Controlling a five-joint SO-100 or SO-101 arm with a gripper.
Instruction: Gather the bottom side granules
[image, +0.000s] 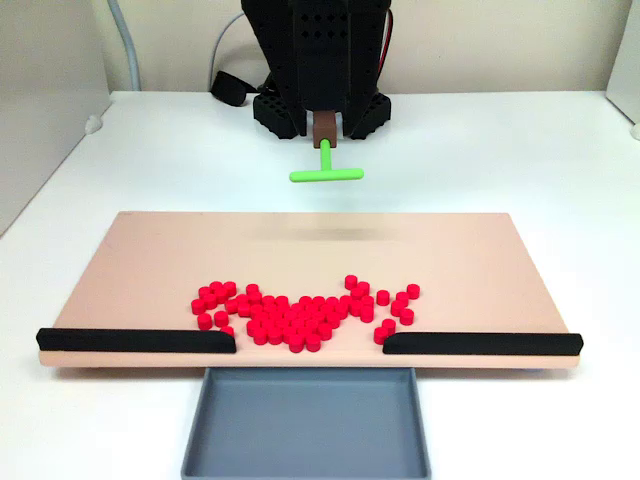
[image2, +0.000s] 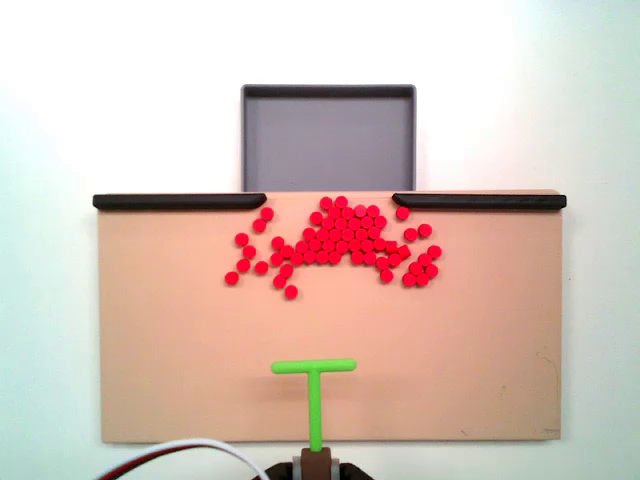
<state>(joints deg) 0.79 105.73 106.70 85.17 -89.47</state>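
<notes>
The granules (image: 300, 318) (image2: 340, 240) are small bright red pellets. They lie in a loose cluster on the tan board (image: 300, 245) (image2: 200, 350), close to the gap between the two black rails. A few strays sit at the cluster's edges. My gripper (image: 326, 128) (image2: 316, 462) is shut on the brown block at the end of a green T-shaped tool's stem. The tool's bar points toward the granules from the arm's end of the board. A wide strip of bare board separates the bar from the nearest pellet.
Two black rails (image: 135, 340) (image: 480, 343) (image2: 180, 201) (image2: 478, 201) line the board's edge away from the arm, with a gap between them. A grey tray (image: 305, 425) (image2: 328, 140) sits beyond that gap. Cables (image2: 190, 450) lie by the arm's base.
</notes>
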